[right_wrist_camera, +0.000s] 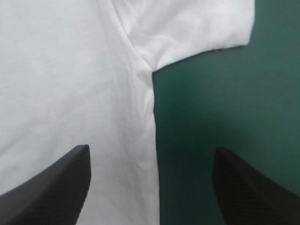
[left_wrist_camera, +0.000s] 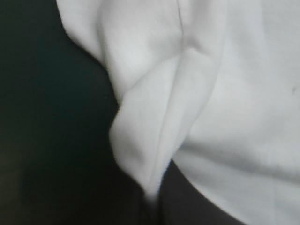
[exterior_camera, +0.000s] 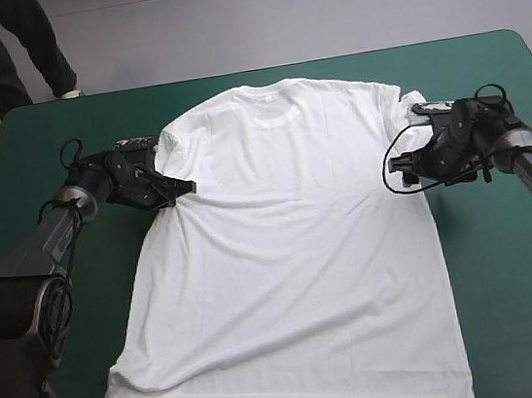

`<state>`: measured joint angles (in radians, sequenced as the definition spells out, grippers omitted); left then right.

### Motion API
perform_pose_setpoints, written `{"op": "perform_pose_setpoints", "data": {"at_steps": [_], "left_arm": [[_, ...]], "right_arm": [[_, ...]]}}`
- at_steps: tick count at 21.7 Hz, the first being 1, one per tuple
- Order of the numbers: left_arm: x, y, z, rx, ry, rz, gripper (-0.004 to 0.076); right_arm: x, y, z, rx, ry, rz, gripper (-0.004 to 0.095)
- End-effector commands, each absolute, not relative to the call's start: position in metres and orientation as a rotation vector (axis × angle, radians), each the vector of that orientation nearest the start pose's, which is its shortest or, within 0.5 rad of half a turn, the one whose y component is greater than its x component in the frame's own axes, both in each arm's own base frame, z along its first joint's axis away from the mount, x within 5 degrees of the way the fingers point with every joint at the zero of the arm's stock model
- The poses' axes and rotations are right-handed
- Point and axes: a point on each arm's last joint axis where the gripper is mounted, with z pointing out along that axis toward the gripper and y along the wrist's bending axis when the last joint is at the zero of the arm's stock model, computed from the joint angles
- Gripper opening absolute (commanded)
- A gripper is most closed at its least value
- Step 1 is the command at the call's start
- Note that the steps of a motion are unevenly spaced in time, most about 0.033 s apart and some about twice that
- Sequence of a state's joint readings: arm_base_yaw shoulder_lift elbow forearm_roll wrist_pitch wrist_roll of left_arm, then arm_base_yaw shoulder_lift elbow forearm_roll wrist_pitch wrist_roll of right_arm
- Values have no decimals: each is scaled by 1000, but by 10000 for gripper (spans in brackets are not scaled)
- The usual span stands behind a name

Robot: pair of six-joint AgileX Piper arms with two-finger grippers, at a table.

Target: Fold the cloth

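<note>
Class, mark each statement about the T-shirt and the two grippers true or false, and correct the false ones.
1. The T-shirt lies spread flat on the table. True.
2. Its collar points to the table's near edge. False: it points to the far edge.
3. The right gripper is open. True.
4. The right gripper holds a sleeve. False: the sleeve lies ahead of it, ungripped.
5. The left gripper is at the hem. False: it is at an armpit.

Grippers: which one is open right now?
The right gripper: its black fingers stand wide apart over the side edge of the T-shirt. The left gripper is pinched shut on a fold.
</note>
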<state>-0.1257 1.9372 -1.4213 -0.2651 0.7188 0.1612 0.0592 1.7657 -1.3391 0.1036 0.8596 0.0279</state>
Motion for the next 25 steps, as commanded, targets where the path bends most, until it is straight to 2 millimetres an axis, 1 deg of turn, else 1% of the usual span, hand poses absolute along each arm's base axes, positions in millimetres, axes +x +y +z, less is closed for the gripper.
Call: {"op": "perform_pose_setpoints", "data": {"at_steps": [1,3,7,8,9,10,11,12,13,14,15,16,18,19,20,21,22,23,24,25], "left_arm": [[403,-72,212,156,2714,-329,-9],[403,-72,212,135,2717,-330,-9],[403,-72,212,135,2717,-330,-9],[403,-72,212,135,2717,-330,-9],[403,-72,212,135,2719,-331,-9],[403,-72,212,135,2719,-331,-9],[403,-72,212,135,2719,-331,-9],[403,-72,212,136,2721,-331,-9],[403,-72,212,134,2721,-333,-9],[403,-72,212,132,2721,-335,-9],[403,-72,212,132,2721,-335,-9],[403,-72,214,139,2715,-327,-9],[402,-71,233,151,2666,-316,-9],[399,-69,251,162,2617,-303,-9],[395,-68,277,171,2546,-289,-9],[393,-67,293,176,2505,-275,-9],[386,-66,322,186,2439,-274,-9],[381,-66,339,191,2401,-276,-9],[371,-65,371,204,2328,-278,-9],[366,-64,386,213,2298,-278,-9]], "right_arm": [[383,31,249,51,2714,184,670],[389,32,239,65,2725,198,669],[392,43,221,4,2775,172,668],[391,49,216,-7,2806,145,626],[390,52,212,-5,2822,126,578],[389,59,207,-33,2838,92,457],[389,62,204,-47,2850,78,379],[389,65,199,-58,2861,59,207],[389,67,198,-65,2865,59,118],[389,69,195,-72,2869,60,-21],[390,69,195,-72,2862,61,-14],[390,69,200,-72,2848,64,-19],[390,69,221,-70,2803,73,-19],[389,69,238,-70,2770,79,-19],[386,69,261,-69,2725,87,-19],[384,68,276,-68,2694,93,-19],[378,66,303,-73,2632,88,-18],[374,65,319,-67,2590,87,-18],[364,63,352,-57,2502,96,-18],[358,62,369,-48,2461,106,-18]]}}
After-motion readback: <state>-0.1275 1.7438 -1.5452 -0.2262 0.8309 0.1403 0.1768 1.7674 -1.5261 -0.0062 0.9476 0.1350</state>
